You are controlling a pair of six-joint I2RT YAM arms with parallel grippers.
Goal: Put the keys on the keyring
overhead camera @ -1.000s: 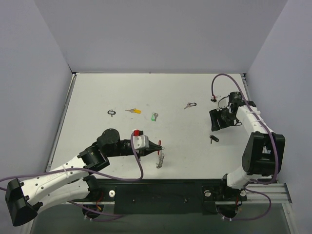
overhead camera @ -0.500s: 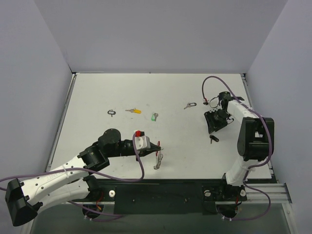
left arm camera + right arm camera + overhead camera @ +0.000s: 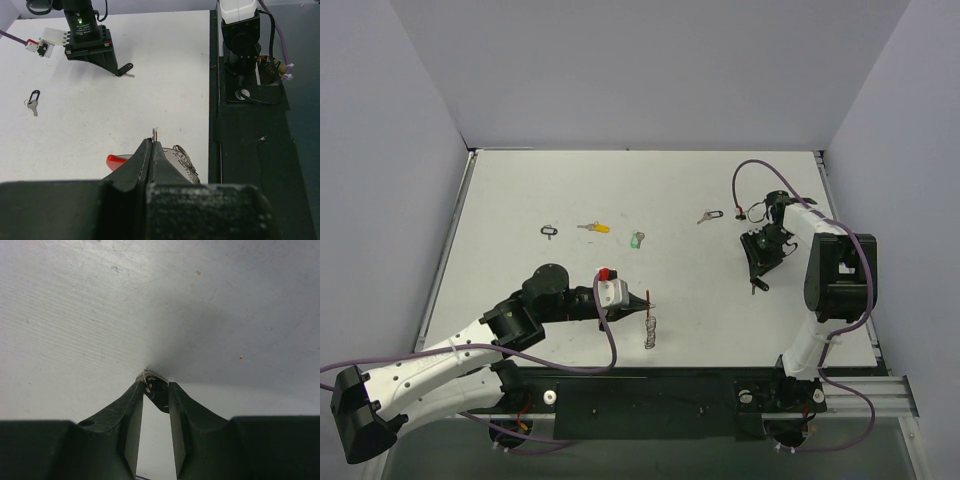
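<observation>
L gripper (image 3: 644, 299) is held high over the near-centre of the table (image 3: 520, 190), jaws clenched on the keyring (image 3: 650, 330), whose silver chain (image 3: 650, 335) dangles below the tips. In the L wrist view the fingers (image 3: 142, 165) meet w/ no gap. A thin wire loop pokes out just ahead of them, the red band (image 3: 116, 159) shows to their left and the coiled rings lie to their right. On the right side of the table, R gripper (image 3: 757, 275) points down at a black key (image 3: 757, 286) lying flat on the surface. The R wrist view shows that key's dark tag and small ring sitting between the two fingertips (image 3: 132, 400), jaws set narrow round it. Whether they actually pinch it can't be told. Four more keys lie loose in a rough row across mid-table, all well apart from the keyring. From the left they are the left key (image 3: 550, 231) w/ a black tag, the yellow key (image 3: 593, 227), the green key (image 3: 637, 240) and the far key (image 3: 710, 215), also black-tagged, nearer the R arm.
</observation>
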